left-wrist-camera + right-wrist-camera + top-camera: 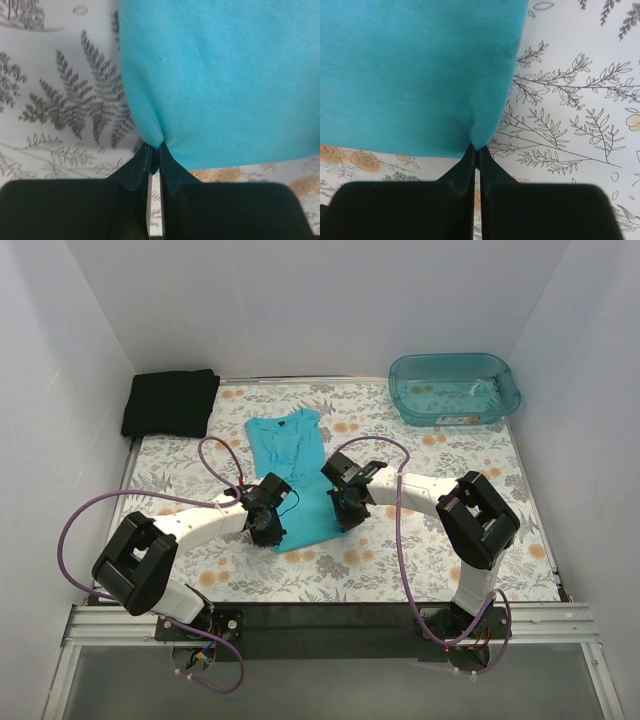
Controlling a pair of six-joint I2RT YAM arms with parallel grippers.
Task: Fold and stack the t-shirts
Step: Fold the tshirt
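Note:
The turquoise t-shirt (292,472) lies folded lengthwise in the middle of the floral table, V-neck towards the back. My left gripper (272,527) is shut on its near left corner (153,140), pinching the cloth at the tips. My right gripper (347,512) is shut on its near right corner (479,142) the same way. The shirt fills the upper part of both wrist views (220,75) (415,70). The black t-shirt (171,402) lies folded at the back left corner, away from both grippers.
A translucent teal plastic tub (455,389) stands at the back right. The floral tablecloth (420,550) covers the table, with white walls on three sides. A black rail (330,618) runs along the near edge by the arm bases.

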